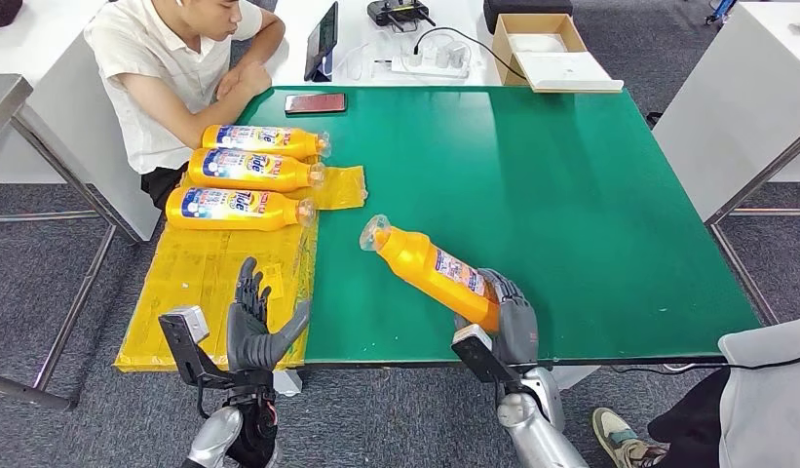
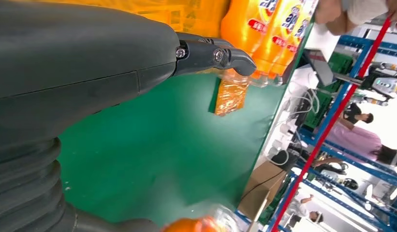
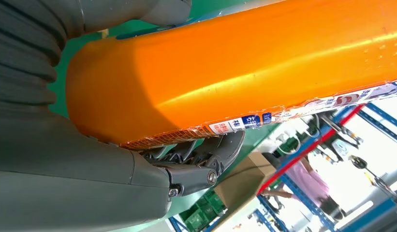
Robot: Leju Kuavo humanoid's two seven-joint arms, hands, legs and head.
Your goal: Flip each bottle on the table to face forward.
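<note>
Done: three bottles (image 1: pixel 247 172) laid label-up on yellow sheet (image 1: pixel 215 283) | Left: fourth bottle (image 1: pixel 430 268) right of sheet, clasped by right robot hand (image 1: pixel 503 312) | left robot hand (image 1: pixel 254 327) spread, unladen.

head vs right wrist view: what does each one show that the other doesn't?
Head only: the left hand raised with nothing in it, three bottles lying on the yellow sheet, a phone and a seated person.

Right wrist only: shelving in the background and the fingers curled against the label edge.

Both: the right hand gripping the base of the orange bottle above the green table.
</note>
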